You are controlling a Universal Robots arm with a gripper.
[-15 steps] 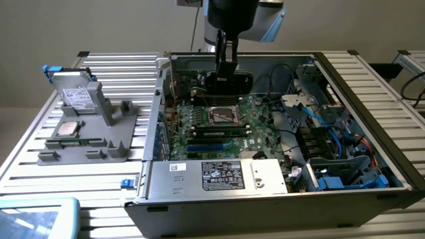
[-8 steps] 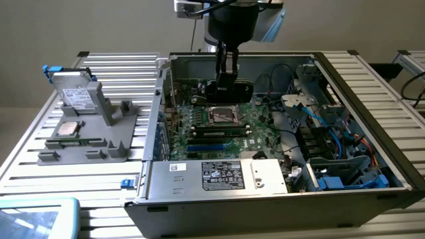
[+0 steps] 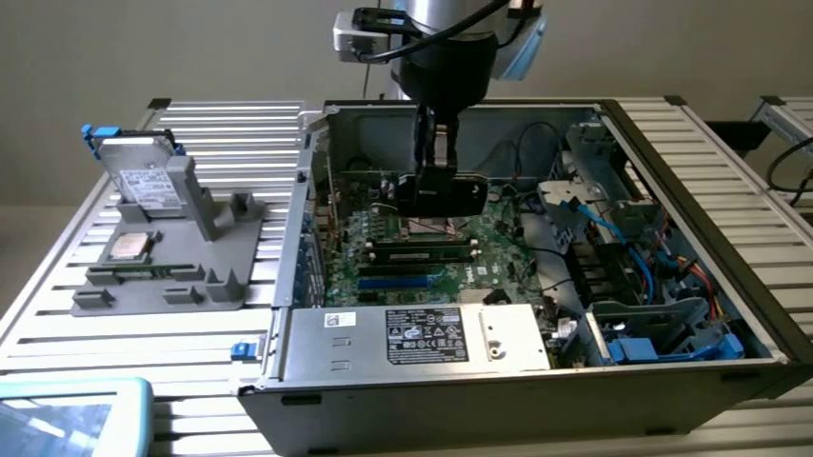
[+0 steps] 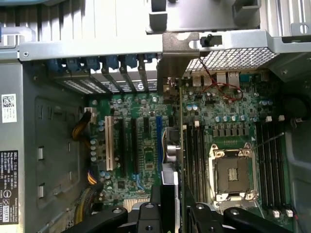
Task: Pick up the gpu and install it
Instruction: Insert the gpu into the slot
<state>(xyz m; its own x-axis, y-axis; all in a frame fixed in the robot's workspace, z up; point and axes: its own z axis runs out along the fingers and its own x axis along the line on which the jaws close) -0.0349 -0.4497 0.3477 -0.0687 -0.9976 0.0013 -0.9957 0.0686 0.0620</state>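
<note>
Holding the gpu (image 3: 452,197) edge-down, claw (image 3: 436,183) hangs over the motherboard (image 3: 381,228), mid-case.

Case (image 3: 749,319) sits on the bench (image 3: 64,328), toward the exterior view's right. Holder (image 3: 159,286) beside it, toward the bench's left edge in that view. On holder: drive (image 3: 147,181) at back, chip (image 3: 131,246) before it. In case: board (image 3: 420,252) on floor, gpu (image 3: 447,193) above it, supply (image 3: 420,333) along front wall.

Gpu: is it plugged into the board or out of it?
Out. The fingers hold the gpu up above the motherboard, its lower edge clear of the slots.
</note>
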